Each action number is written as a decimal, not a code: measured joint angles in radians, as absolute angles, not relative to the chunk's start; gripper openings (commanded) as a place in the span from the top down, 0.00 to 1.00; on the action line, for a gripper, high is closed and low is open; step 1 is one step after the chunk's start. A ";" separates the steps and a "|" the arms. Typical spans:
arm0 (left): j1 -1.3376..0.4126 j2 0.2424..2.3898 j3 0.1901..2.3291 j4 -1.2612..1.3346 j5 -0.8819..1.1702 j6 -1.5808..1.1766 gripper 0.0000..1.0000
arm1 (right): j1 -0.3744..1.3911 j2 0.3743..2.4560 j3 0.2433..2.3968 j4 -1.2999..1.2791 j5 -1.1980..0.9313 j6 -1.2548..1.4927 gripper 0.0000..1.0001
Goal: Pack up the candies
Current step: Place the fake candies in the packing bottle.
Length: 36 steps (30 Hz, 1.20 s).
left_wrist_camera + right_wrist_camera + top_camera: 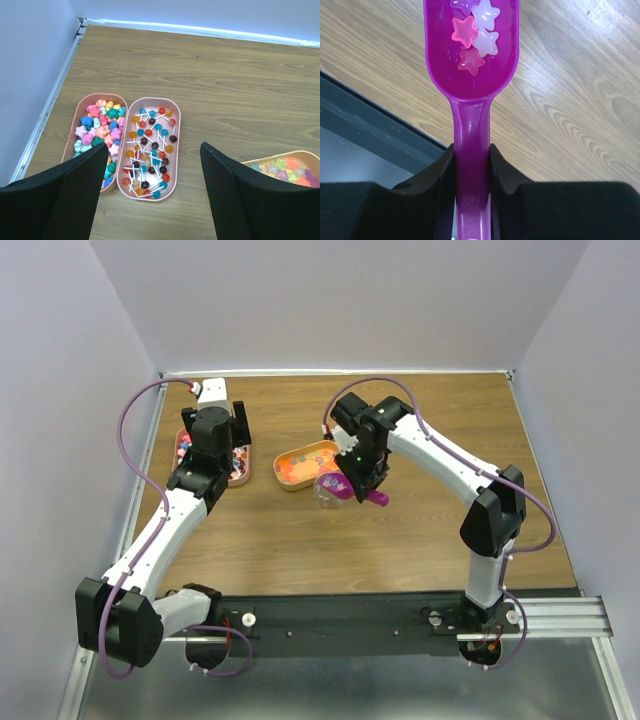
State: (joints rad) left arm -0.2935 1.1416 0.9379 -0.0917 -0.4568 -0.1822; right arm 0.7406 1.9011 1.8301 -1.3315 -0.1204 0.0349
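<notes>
- At frame centre, my right gripper clamps the magenta scoop, star candies inside.
- Upper left, my left gripper gapes wide, empty, over two trays.

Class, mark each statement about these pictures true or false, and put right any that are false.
1. The right gripper holds the scoop by its handle. True.
2. The scoop is empty. False: star-shaped candies lie in it.
3. The left gripper is clamped on a tray. False: it is open and holds nothing.
4. One tray is filled with lollipops. True.
</notes>
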 measured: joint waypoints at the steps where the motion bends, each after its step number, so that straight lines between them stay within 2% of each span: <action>1: -0.294 1.142 0.938 -0.092 -0.457 -0.182 0.18 | 0.741 1.900 1.827 -1.331 -0.120 0.033 0.99; 13: -0.294 1.142 0.935 -0.091 -0.456 -0.182 0.19 | 0.741 1.896 1.760 -1.330 -0.121 0.030 0.99; 36: -0.283 1.142 0.934 -0.091 -0.455 -0.180 0.19 | 0.741 1.874 1.759 -1.332 -0.198 0.122 0.99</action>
